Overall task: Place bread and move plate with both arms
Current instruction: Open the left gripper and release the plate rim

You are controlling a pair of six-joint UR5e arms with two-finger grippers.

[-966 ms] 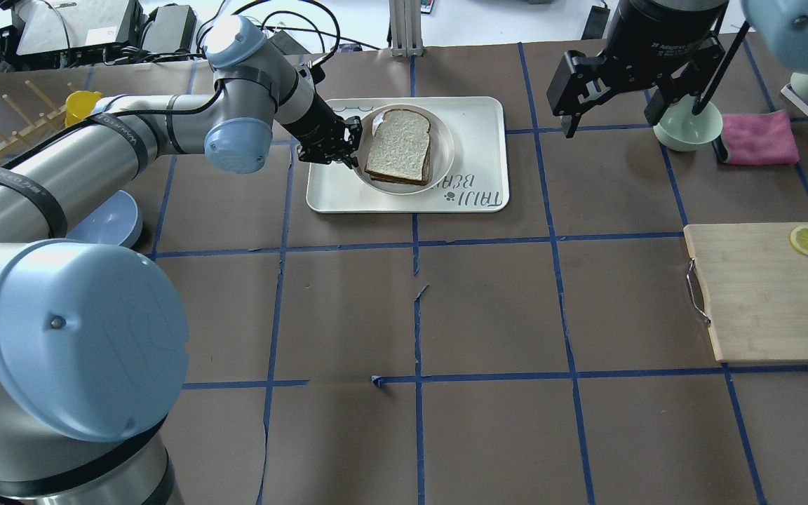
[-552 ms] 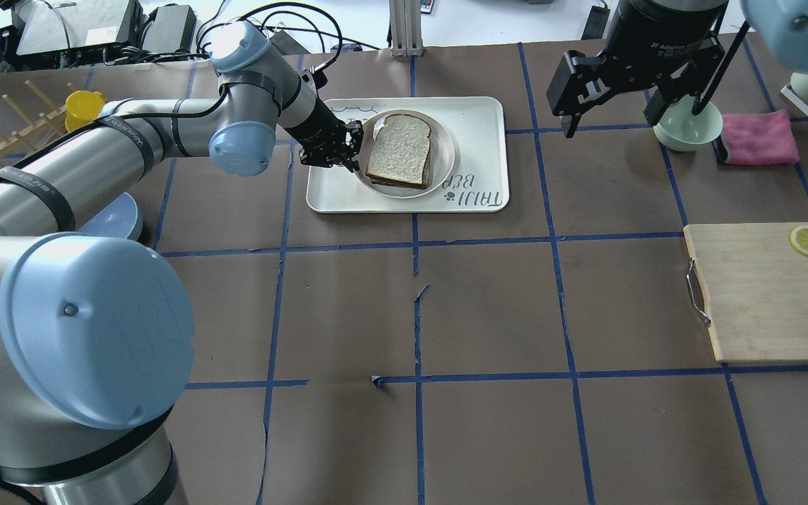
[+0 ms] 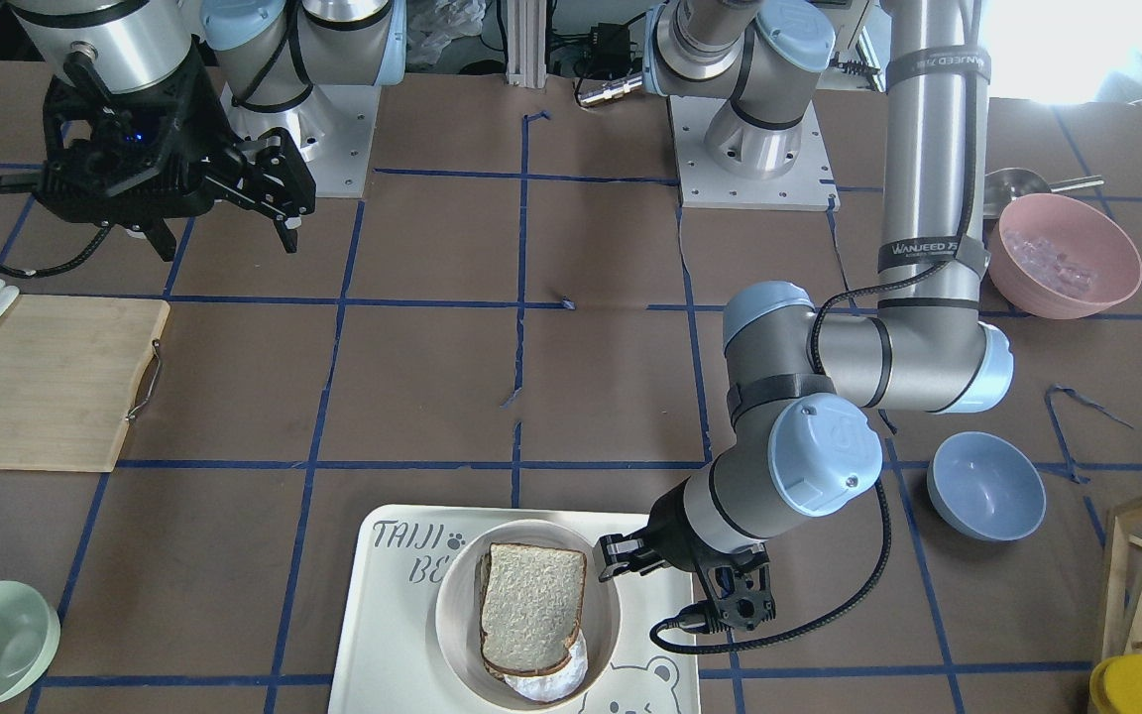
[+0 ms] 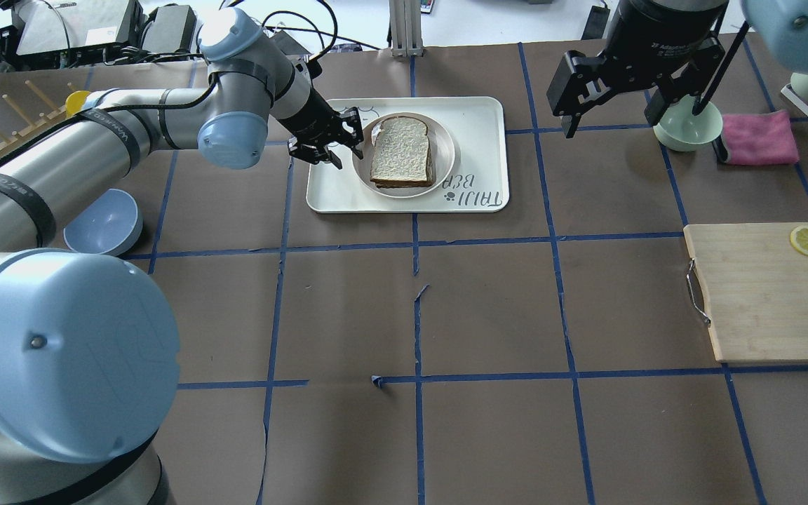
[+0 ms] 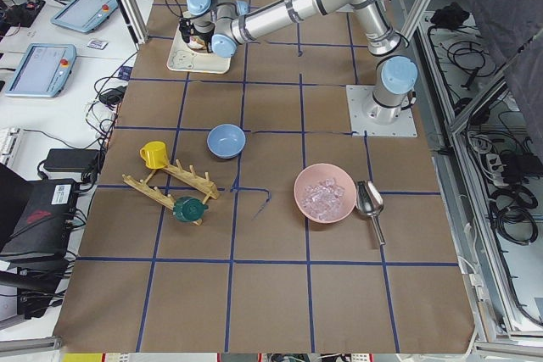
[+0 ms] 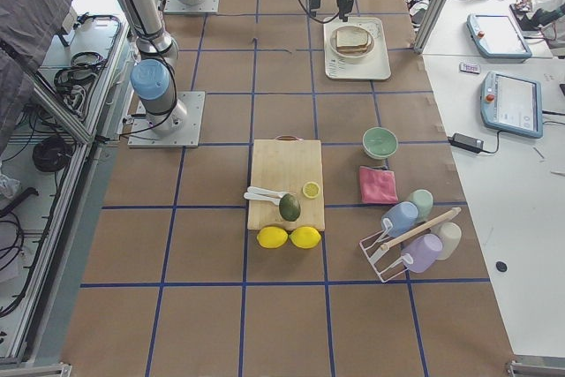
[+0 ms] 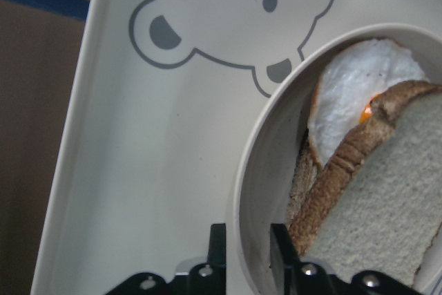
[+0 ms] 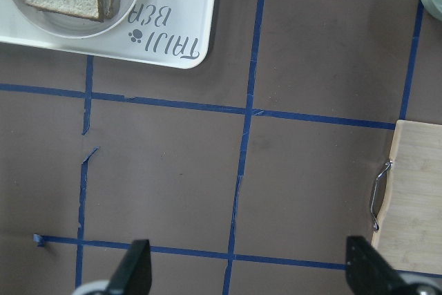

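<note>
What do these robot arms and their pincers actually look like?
Both arms are silver-grey tubes with light-blue round joint caps. The left arm wears black bands and a black cable. Each ends in a black two-finger pincer: left pincer, right pincer.

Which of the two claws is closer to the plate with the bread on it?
The left claw. Its fingers straddle the plate rim on the tray, one inside, one outside. The right claw hangs open, well off to the side, above the table.

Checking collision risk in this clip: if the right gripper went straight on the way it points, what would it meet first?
The right gripper points down, fingers apart. Its wrist view shows mostly brown table below, so probably that.
</note>
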